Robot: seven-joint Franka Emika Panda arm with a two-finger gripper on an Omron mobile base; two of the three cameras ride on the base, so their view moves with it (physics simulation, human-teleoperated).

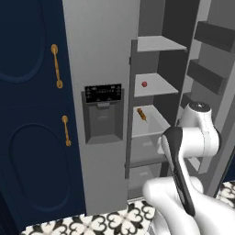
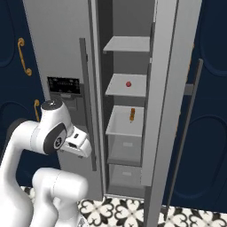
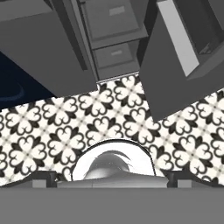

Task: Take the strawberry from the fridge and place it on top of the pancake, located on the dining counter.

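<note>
Navy cabinets (image 1: 27,114) with gold handles (image 1: 57,65) flank the tall light-grey side-by-side fridge (image 1: 98,55), which stands on a black-and-white patterned tile floor (image 3: 65,131). Its right door (image 2: 170,88) hangs open, baring grey shelves; the left door stays closed, with a black-panel dispenser recess (image 1: 103,112) set into it.

On the middle shelf (image 2: 126,86) sits the tiny round red strawberry (image 2: 128,84), a small glossy dot near the shelf's centre, well apart from everything else. One shelf down, toward six o'clock from it, lies an elongated orange-and-brown food item (image 2: 132,114); what it is I cannot make out. Below that are two pale drawers (image 2: 125,148).

My jaws stand wide apart and hold nothing. My hand points down at the tiles, with the fridge's lower drawers toward twelve o'clock in the hand view. The fingertips are barely discernible at the bottom edge there. The fridge's top is cut off in both base views.
</note>
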